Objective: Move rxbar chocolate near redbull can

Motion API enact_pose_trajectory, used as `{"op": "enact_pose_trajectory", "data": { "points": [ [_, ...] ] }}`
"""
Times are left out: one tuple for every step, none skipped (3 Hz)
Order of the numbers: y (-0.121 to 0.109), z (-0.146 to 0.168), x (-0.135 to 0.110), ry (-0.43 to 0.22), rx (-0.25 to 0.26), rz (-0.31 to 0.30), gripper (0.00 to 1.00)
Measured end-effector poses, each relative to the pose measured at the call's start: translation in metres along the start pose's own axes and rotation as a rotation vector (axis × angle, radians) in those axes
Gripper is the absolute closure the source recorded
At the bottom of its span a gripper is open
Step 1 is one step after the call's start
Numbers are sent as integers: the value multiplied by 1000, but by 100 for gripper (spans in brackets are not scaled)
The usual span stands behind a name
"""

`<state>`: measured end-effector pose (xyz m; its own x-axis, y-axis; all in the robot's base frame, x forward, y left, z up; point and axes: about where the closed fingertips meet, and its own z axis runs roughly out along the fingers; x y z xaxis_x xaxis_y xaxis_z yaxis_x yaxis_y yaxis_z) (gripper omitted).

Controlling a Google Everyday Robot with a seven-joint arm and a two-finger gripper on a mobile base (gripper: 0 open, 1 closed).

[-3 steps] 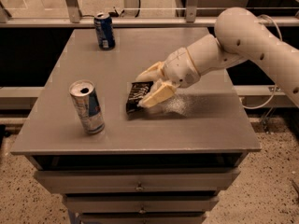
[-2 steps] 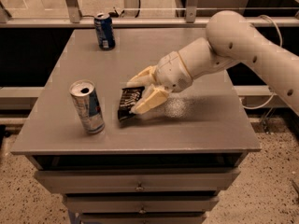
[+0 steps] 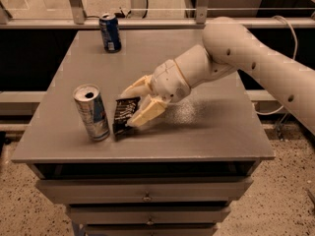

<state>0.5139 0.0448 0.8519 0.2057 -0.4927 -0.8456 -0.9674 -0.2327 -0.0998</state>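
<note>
The rxbar chocolate (image 3: 123,116) is a flat black wrapper with white lettering, lying on the grey table (image 3: 206,132) near its front left. My gripper (image 3: 140,104) is opening at the bar's right end, one cream finger above it and one below. The redbull can (image 3: 92,112) stands upright, silver and blue with an open silver top, just left of the bar, a small gap between them. My white arm reaches in from the right.
A shorter dark blue can (image 3: 110,32) stands at the table's back left. The table has drawers (image 3: 147,193) below its front edge. A metal rail (image 3: 157,9) runs behind the table.
My gripper has carried the rxbar chocolate leftward across the table, from the middle to just right of the redbull can. The cans have not moved.
</note>
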Motion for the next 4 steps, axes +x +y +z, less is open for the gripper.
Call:
{"op": "enact_pose_trajectory", "data": {
  "points": [
    [1, 3, 0, -7, -14, -7, 30],
    [3, 4, -1, -15, -25, -10, 8],
    [2, 6, -2, -20, -32, -11, 0],
    [-3, -2, 0, -7, -10, -13, 0]
  ]
}}
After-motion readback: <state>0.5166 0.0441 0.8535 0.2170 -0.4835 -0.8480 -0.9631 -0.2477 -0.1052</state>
